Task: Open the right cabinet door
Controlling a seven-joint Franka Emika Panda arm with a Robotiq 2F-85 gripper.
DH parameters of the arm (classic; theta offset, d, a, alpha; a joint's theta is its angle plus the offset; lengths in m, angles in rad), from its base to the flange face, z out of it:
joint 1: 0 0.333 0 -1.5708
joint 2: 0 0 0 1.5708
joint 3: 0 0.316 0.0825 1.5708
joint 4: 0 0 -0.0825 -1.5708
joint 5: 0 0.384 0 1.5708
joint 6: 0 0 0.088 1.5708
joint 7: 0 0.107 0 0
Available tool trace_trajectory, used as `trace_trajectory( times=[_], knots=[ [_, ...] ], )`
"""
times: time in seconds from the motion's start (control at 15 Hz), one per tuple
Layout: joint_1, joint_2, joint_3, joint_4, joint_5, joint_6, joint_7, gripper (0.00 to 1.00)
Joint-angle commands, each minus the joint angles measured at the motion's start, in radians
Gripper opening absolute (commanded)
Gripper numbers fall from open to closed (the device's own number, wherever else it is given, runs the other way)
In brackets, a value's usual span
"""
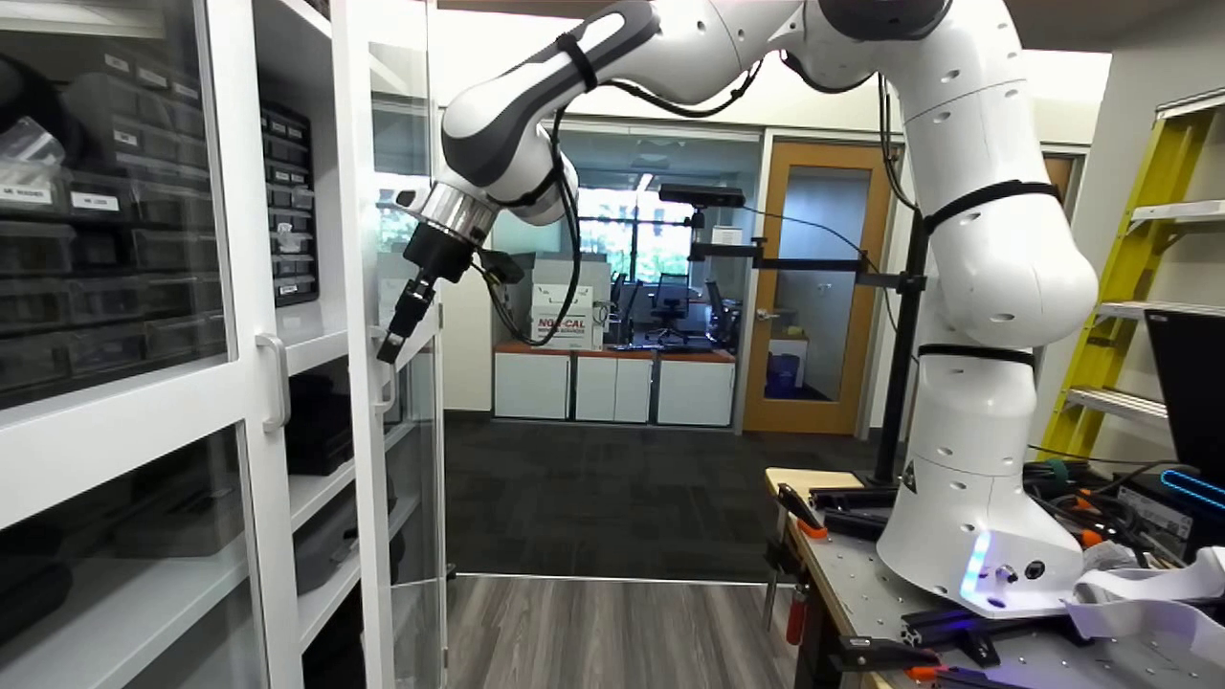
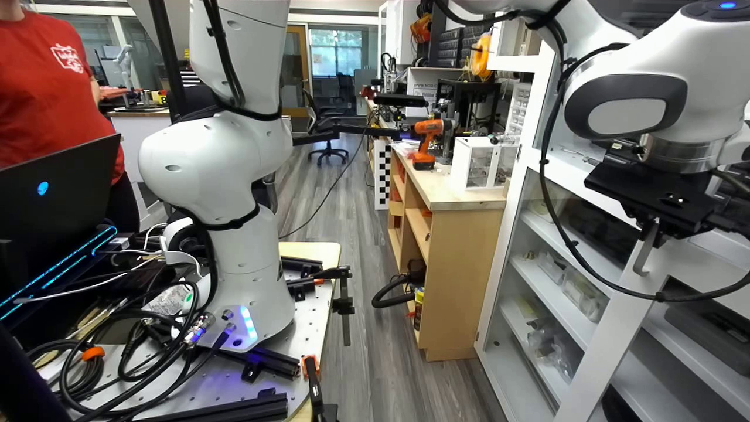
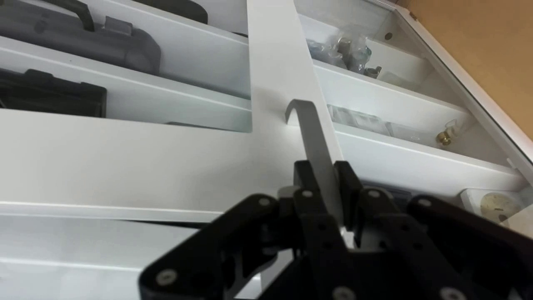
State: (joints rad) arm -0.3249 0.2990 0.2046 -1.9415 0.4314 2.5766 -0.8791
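Note:
The right cabinet door [image 1: 360, 239] has a white frame around clear glass. Its frame also shows in the wrist view [image 3: 275, 75] and in an exterior view [image 2: 609, 328]. Its slim handle [image 3: 307, 125] stands off the frame; the handle's lower end [image 2: 643, 264] shows below the gripper. My gripper [image 3: 324, 166] has a black finger on each side of the handle, both seemingly touching it. In an exterior view the gripper [image 1: 389, 350] points down-left at the handle. A gap showing shelves lies between this door's frame and the neighbouring door's frame.
The neighbouring glass door [image 1: 273, 536] has its own handle [image 1: 278, 383] close by. A wooden workbench [image 2: 463, 281] stands beside the cabinet. The robot's table [image 1: 813, 574] carries clamps and cables. A cable [image 2: 548, 193] hangs along the arm. A person in red [image 2: 53, 99] stands behind the robot.

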Motion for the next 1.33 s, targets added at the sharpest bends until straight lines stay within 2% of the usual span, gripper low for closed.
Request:
trace_trajectory(
  times=[0.0,0.73,1.27],
  knots=[
    [-0.015,-0.117,-0.09,-0.081,0.027,-0.038,-0.022,0.04],
    [0.069,-0.197,-0.202,-0.182,0.0,-0.014,0.011,0.04],
    [0.109,-0.22,-0.251,-0.21,-0.048,-0.008,0.053,0.04]
  ],
)
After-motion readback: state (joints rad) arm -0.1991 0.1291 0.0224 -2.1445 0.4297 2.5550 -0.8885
